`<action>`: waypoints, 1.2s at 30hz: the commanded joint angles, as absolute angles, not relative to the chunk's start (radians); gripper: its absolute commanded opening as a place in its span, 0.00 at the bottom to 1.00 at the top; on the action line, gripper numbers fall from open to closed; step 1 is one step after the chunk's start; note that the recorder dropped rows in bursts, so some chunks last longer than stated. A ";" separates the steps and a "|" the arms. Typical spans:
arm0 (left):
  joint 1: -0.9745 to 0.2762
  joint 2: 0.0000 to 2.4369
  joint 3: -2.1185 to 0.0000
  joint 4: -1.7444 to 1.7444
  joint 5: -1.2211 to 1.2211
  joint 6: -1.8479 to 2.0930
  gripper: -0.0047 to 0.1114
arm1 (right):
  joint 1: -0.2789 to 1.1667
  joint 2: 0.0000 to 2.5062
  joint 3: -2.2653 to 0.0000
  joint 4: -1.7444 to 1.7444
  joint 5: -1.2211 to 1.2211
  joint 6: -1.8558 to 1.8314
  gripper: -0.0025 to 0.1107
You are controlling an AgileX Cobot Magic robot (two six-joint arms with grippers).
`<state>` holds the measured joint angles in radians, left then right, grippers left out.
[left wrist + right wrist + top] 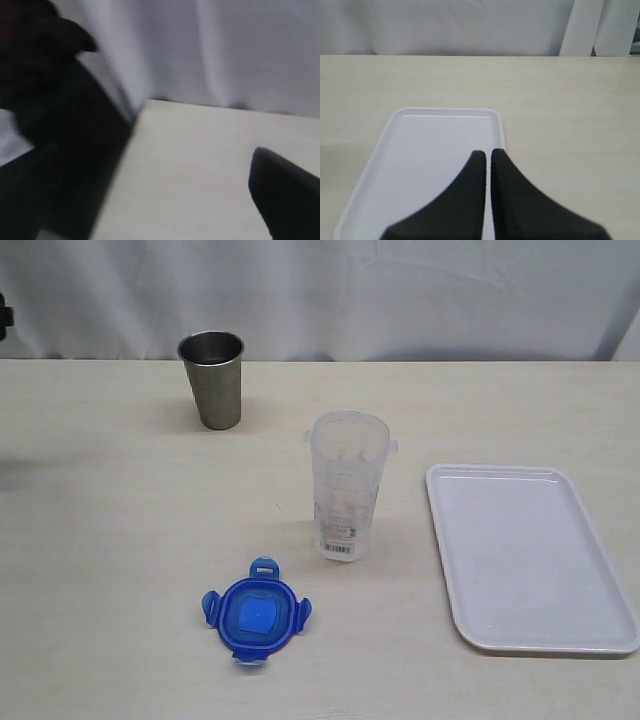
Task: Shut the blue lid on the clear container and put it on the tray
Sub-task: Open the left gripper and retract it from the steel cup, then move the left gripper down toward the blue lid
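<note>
Exterior view: clear container (348, 485) stands apart from blue lid (256, 612) and tray (530, 560).

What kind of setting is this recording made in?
Likely a staged lab tabletop, not a kitchen: a pale table, a white curtain as backdrop, and only a few props such as the steel cup and tray.

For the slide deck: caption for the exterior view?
Blue lid lies off the clear container; white tray to its right, steel cup behind-left.
</note>
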<state>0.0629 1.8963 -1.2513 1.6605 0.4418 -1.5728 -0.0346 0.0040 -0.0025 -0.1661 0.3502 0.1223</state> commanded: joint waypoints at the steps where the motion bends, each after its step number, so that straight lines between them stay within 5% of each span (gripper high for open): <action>1: 0.033 1.896 -1.289 1.391 0.791 -1.129 0.94 | -0.033 0.000 0.000 -0.161 0.350 0.119 0.06; 13: 0.033 1.896 -1.289 0.460 0.858 -0.271 0.94 | -0.033 0.000 0.000 -0.161 0.350 0.119 0.06; 20: 0.033 1.867 -1.189 -0.030 0.695 -0.007 0.94 | -0.033 0.000 0.000 -0.161 0.350 0.119 0.06; 28: 0.013 1.865 -1.138 -0.113 0.701 0.034 0.94 | -0.033 0.000 0.000 -0.161 0.350 0.119 0.06; 36: -0.140 1.865 -1.138 -0.090 0.666 0.039 0.94 | -0.033 0.000 0.000 -0.161 0.350 0.119 0.06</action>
<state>-0.0903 1.8755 -1.1423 -0.0918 0.6855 0.0307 -0.0346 0.0040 -0.0025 -0.1661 0.3502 0.1223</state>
